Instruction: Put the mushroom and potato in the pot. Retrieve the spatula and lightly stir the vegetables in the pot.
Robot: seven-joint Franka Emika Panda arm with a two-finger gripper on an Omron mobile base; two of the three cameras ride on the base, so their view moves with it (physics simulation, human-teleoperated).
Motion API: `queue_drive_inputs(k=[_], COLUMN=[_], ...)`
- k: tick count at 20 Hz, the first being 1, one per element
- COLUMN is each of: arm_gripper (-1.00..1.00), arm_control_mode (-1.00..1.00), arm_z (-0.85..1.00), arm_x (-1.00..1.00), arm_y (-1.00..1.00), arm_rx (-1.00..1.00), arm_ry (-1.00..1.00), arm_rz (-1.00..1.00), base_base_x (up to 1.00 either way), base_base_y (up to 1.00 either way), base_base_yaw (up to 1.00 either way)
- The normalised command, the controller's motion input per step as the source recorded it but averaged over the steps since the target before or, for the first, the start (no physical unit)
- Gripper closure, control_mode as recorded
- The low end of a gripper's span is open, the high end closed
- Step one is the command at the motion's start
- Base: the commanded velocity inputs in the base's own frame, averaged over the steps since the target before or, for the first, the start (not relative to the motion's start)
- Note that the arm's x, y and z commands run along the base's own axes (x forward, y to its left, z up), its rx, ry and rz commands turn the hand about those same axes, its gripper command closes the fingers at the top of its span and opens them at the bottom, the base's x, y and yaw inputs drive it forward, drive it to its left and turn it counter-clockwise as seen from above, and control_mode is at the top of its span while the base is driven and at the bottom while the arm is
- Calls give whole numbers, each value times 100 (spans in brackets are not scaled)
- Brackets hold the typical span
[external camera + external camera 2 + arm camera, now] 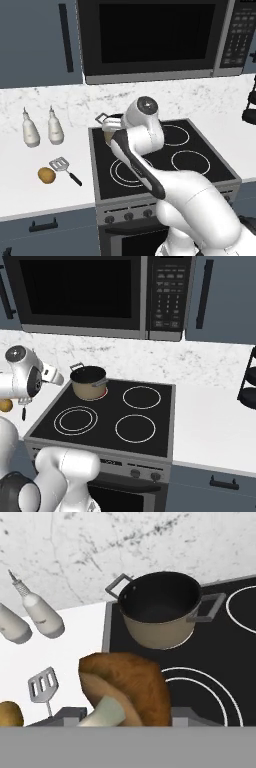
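In the hand view my gripper is shut on the mushroom, a brown cap with a pale stem that fills the space between the two fingers. Beyond it the tan pot with grey loop handles stands empty on the stove's rear left burner. It is also in the right base view, pot, and shows partly behind the arm in the left base view, pot. The potato and the slotted spatula lie on the left counter. Both also show in the hand view, potato and spatula. My hand shows at the end of the arm in the left base view.
Two white bottles stand at the back of the left counter. The black stovetop has three free burners. A microwave hangs above it. A dark rack stands on the right counter.
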Motion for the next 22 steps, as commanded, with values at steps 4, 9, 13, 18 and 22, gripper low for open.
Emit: queue_drive_inputs(k=[4,9,13,18,22], arm_gripper=[100,100,100,100,100], arm_control_mode=[-100,-100,-100,-100,-100], arm_z=[10,-17,-24,-19,-2], arm_x=[54,33,18,27,62], arm_y=[-52,-26,-18,-12,-6], arm_rx=[0,0,0,0,0], arm_ry=[0,-2,-8,-5,0], arm_rz=[0,0,0,0,-1], base_base_x=[0,0,0,0,0], base_base_y=[0,0,0,0,0], base_base_yaw=[0,0,0,0,0])
